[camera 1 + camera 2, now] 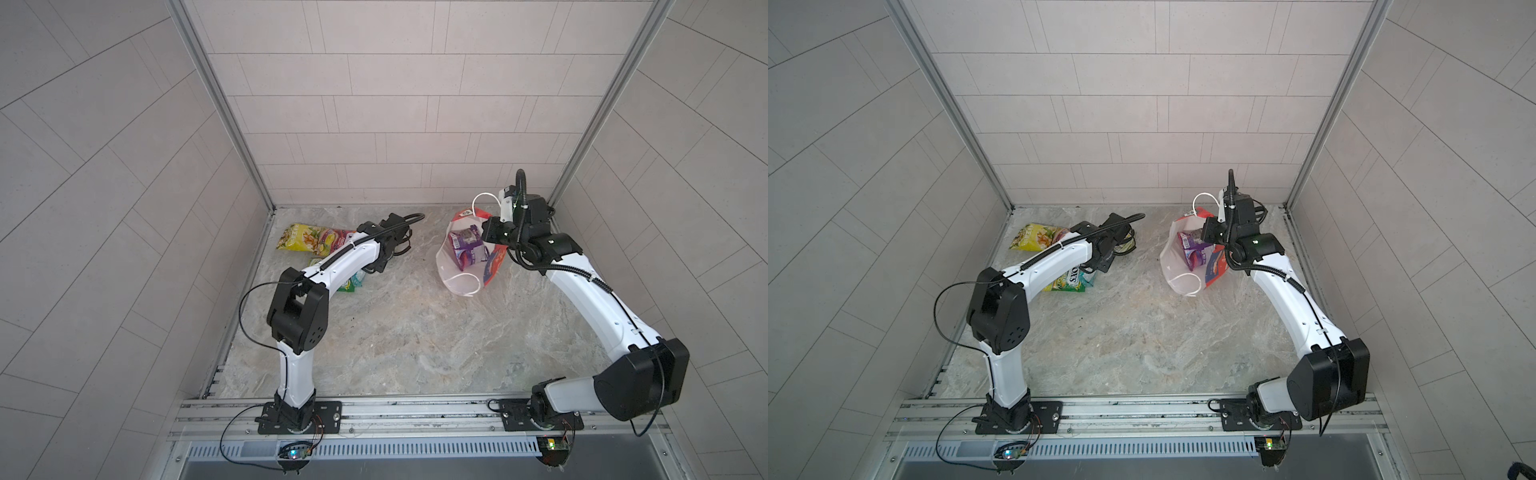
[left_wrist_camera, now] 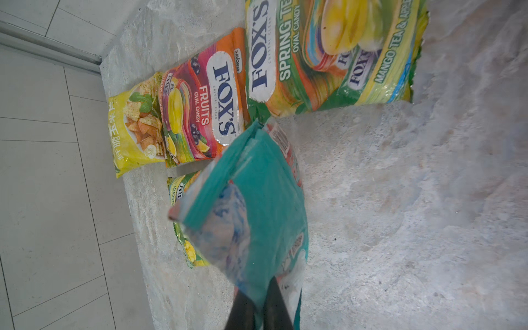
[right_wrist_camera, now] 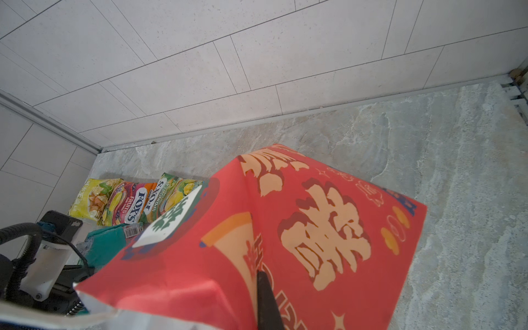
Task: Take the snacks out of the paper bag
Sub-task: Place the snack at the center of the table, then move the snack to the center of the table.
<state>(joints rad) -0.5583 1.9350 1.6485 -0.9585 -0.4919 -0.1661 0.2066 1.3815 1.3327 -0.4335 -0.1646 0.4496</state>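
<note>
Snacks lie grouped at the far left of the desk: a yellow chip packet, a pink-orange packet, a green packet and a half-hidden yellow-green packet, all out of the paper bag. The left fingers are clamped on a teal packet, held over that group and seemingly not yet set down. One purple packet sits inside the bag, which stands well apart at the far right, mouth open. The right fingers are closed on the bag's red wall near its rim, apparently steadying it. By this reckoning four packets are out, a fifth is in hand, and one is left to fetch.
</note>
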